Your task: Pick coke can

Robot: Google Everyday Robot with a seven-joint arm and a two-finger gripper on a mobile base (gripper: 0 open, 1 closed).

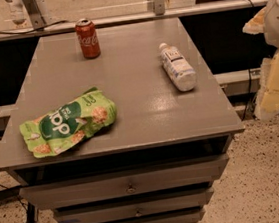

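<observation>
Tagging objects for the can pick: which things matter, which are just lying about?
Job: red cylindrical coke can, upright, far left; gripper, at the view's right edge.
Lying about: white plastic bottle on its side; green crinkled snack bag; grey drawer table.

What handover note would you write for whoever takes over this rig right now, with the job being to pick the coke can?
The gripper: seemingly the pale shape at the view's right edge, beside the table, far from the can.
The small red cylindrical coke can stands upright near the far edge of the grey table top, untouched.
Done: nothing yet. Left: reach, grasp and lift the can.
</observation>
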